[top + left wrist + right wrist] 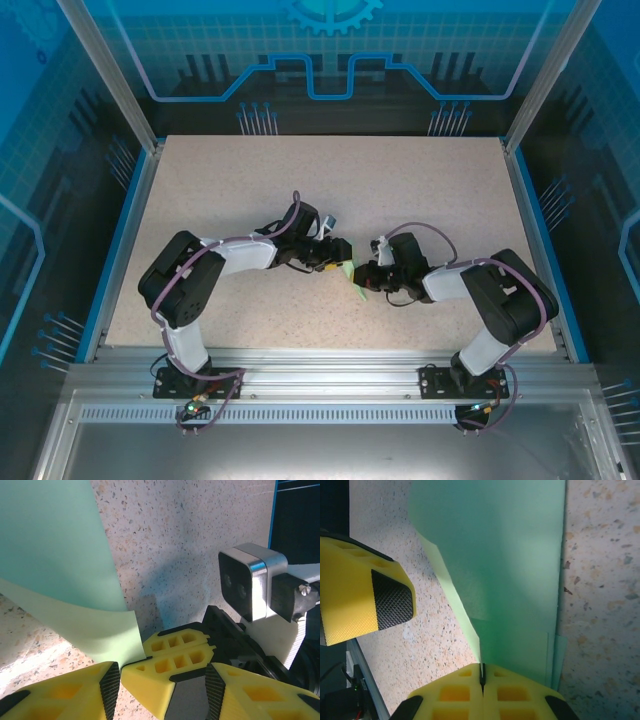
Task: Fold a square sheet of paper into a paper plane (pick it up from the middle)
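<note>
A speckled beige table (250, 200) with blue edges sits inside a blue-lit enclosure. Two arms meet at its centre. The right gripper (482, 680) is pinched tight on the edge of a pale green paper (510, 570), which has one flap curling up. The left gripper (162, 680) is half open, its fingers above and to one side of the right gripper's yellow fingertips, just beside the paper.

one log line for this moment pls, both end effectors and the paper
left end effector: open, beside paper | right end effector: shut on paper edge | paper: partly folded, over table
</note>
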Action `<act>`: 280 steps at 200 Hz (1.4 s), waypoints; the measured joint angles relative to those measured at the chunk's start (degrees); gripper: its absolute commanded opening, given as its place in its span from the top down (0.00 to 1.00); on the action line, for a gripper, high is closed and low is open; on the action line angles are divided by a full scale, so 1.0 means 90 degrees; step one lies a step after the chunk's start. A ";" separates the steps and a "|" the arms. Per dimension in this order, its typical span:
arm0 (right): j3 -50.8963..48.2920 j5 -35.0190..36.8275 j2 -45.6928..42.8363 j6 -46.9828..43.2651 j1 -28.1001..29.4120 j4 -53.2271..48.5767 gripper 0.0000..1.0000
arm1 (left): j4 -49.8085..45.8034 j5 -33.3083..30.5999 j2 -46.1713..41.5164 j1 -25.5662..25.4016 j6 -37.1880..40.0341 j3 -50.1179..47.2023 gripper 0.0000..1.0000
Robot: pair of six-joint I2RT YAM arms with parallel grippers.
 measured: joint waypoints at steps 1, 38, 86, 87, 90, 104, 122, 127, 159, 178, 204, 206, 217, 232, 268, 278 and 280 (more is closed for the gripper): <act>0.0000 0.0000 0.0000 0.0017 0.0000 0.0000 0.94 | 0.0000 0.0000 0.0000 0.0000 0.0005 0.0000 0.47; -0.0010 0.0019 0.0000 0.0272 -0.0029 0.0083 0.94 | -0.0002 0.0005 0.0017 0.0000 0.0097 0.0044 0.45; -0.0056 0.0053 0.0005 0.0437 -0.0029 0.0238 0.90 | 0.0000 0.0005 0.0372 0.0000 0.0245 0.0248 0.46; -0.0056 0.0053 0.0005 0.0440 -0.0029 0.0236 0.90 | 0.0000 0.0005 0.0379 0.0000 0.0245 0.0250 0.46; -0.0056 0.0053 0.0005 0.0435 -0.0029 0.0233 0.89 | -0.0002 0.0005 0.0410 0.0000 0.0248 0.0262 0.46; -0.0056 0.0078 0.0000 0.0427 -0.0029 0.0177 0.86 | -0.0002 0.0005 0.0520 0.0000 0.0260 0.0304 0.47; -0.0056 0.0131 -0.0027 0.0381 -0.0029 0.0015 0.85 | -0.0005 0.0005 0.0585 0.0000 0.0265 0.0335 0.47; -0.0056 0.0148 -0.0041 0.0362 -0.0029 -0.0044 0.84 | -0.0005 0.0005 0.0593 0.0000 0.0265 0.0347 0.48; -0.0056 0.0238 -0.0175 0.0250 -0.0029 -0.0323 0.74 | -0.0005 0.0005 0.0634 0.0000 0.0362 0.0483 0.48; -0.0039 0.0279 -0.0304 0.0168 -0.0029 -0.0520 0.71 | -0.0019 0.0005 0.0668 0.0000 0.0386 0.0559 0.48; 0.0102 0.0430 -0.0517 0.0002 -0.0029 -0.0988 0.64 | -0.0058 0.0005 0.0753 0.0000 0.0408 0.0627 0.49; 0.0117 0.0435 -0.0532 -0.0029 -0.0029 -0.1027 0.64 | -0.0063 0.0005 0.0758 0.0000 0.0408 0.0631 0.49; 0.0189 0.0510 -0.0607 -0.0112 -0.0029 -0.1217 0.61 | -0.0073 0.0005 0.0799 0.0000 0.0408 0.0648 0.49; 0.0272 0.0580 -0.0665 -0.0238 -0.0029 -0.1430 0.58 | -0.0107 0.0005 0.0828 0.0000 0.0410 0.0648 0.49; 0.0398 0.0750 -0.0673 -0.0486 -0.0027 -0.1870 0.55 | -0.0151 0.0005 0.0835 0.0000 0.0413 0.0651 0.49; 0.0427 0.0770 -0.0673 -0.0554 -0.0027 -0.1987 0.54 | -0.0148 0.0005 0.0835 0.0000 0.0413 0.0651 0.49; 0.0435 0.0772 -0.0673 -0.0573 -0.0027 -0.2011 0.54 | -0.0148 0.0005 0.0835 0.0000 0.0413 0.0651 0.49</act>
